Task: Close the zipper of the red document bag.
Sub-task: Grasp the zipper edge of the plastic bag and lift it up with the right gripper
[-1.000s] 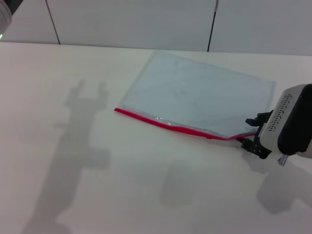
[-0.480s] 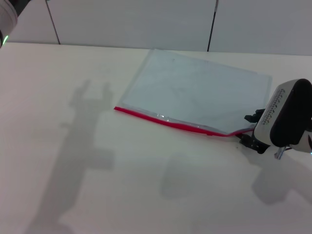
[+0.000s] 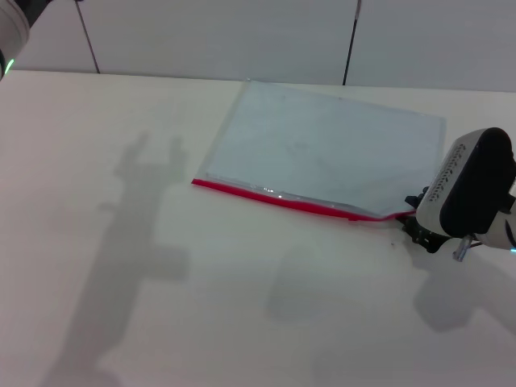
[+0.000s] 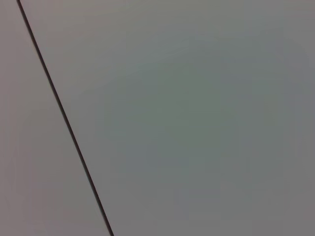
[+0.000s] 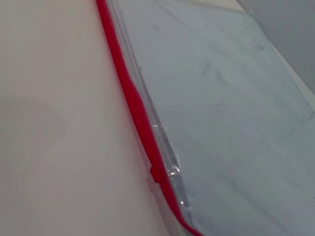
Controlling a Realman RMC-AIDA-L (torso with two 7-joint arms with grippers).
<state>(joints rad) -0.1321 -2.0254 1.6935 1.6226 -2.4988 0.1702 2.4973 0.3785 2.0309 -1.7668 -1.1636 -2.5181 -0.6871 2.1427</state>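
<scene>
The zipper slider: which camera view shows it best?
The right wrist view: the slider sits close up on the red zipper. The head view shows the whole zipper, with the slider only a tiny bump near the right gripper. The left wrist view shows neither.

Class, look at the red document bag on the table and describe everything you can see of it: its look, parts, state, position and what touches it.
The red document bag is a flat, rectangular pouch of translucent pale blue-grey plastic, lying on the pale table. Its near long edge carries the zipper, a thin bright red strip with a small red slider part-way along. That edge looks slightly wavy and lifted near the right corner, where the right tool meets it. Whether the zipper is closed cannot be told.
</scene>
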